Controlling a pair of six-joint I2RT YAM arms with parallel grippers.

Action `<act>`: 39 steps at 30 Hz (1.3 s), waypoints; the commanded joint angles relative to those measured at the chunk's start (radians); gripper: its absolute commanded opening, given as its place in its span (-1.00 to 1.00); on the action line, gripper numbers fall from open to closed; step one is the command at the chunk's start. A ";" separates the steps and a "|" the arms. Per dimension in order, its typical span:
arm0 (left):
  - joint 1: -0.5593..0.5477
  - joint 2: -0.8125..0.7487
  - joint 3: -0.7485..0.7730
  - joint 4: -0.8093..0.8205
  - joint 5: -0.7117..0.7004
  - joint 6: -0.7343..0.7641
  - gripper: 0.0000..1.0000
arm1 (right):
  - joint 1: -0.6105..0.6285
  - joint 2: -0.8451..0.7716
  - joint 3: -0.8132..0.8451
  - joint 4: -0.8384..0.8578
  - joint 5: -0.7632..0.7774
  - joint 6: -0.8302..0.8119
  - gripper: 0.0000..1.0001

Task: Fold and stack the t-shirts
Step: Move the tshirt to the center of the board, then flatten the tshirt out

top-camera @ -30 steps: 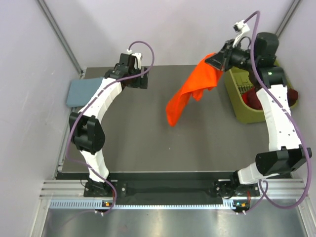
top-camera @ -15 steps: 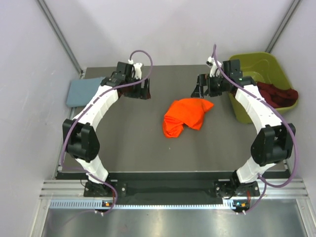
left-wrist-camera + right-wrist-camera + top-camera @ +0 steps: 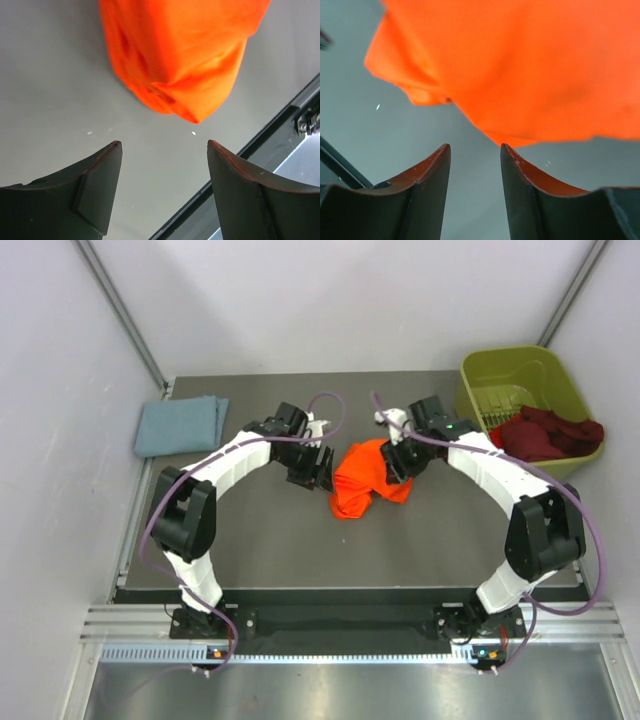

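A bright orange t-shirt (image 3: 362, 482) lies crumpled in a heap at the table's middle. My left gripper (image 3: 318, 470) stands just left of the heap, open and empty; in the left wrist view the orange cloth (image 3: 180, 55) lies ahead of the gripper (image 3: 164, 145). My right gripper (image 3: 393, 462) is at the heap's right edge, its jaws open to a narrower gap with nothing between them (image 3: 475, 147), the orange cloth (image 3: 530, 65) just beyond the tips. A folded grey-blue t-shirt (image 3: 180, 425) lies at the far left. A dark maroon t-shirt (image 3: 545, 433) lies inside the bin.
An olive-green plastic bin (image 3: 510, 370) stands at the back right corner. A black table edge and metal rail (image 3: 280, 125) show in the left wrist view. White walls close the table in on three sides.
The right gripper let go of the orange t-shirt, which dropped into a heap on the table. Both grippers then moved in and down to either side of it.
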 commanded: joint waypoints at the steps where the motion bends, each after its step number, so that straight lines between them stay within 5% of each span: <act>1: -0.040 0.036 0.014 0.018 0.035 0.014 0.47 | 0.074 -0.009 0.000 0.016 0.045 -0.109 -0.10; 7: -0.070 0.146 0.047 0.021 0.048 -0.004 0.48 | 0.127 0.050 0.009 0.037 0.114 -0.151 0.09; 10: -0.076 0.200 0.067 0.024 0.048 -0.009 0.47 | 0.163 0.066 0.002 0.071 0.214 -0.161 0.51; 13: -0.076 0.242 0.109 0.017 0.052 -0.010 0.35 | 0.190 0.084 -0.006 0.097 0.297 -0.175 0.48; 19: -0.077 0.298 0.187 -0.006 0.058 0.002 0.08 | 0.210 0.147 -0.015 0.151 0.340 -0.210 0.31; 22: -0.077 0.309 0.207 -0.009 0.066 0.011 -0.24 | 0.217 0.172 -0.005 0.166 0.352 -0.212 -0.20; 24: -0.077 0.303 0.208 -0.016 0.066 0.024 -0.80 | 0.220 0.178 0.005 0.179 0.354 -0.212 -0.33; 26: -0.077 0.294 0.199 -0.025 0.063 0.033 -0.96 | 0.220 0.188 0.014 0.185 0.354 -0.213 -0.75; 28: -0.076 0.269 0.193 -0.034 0.051 0.042 -1.00 | 0.222 0.192 0.031 0.182 0.390 -0.220 -1.00; 39: -0.005 -0.002 0.270 -0.143 -0.139 0.255 -1.00 | 0.200 -0.040 0.196 0.068 0.458 -0.279 -1.00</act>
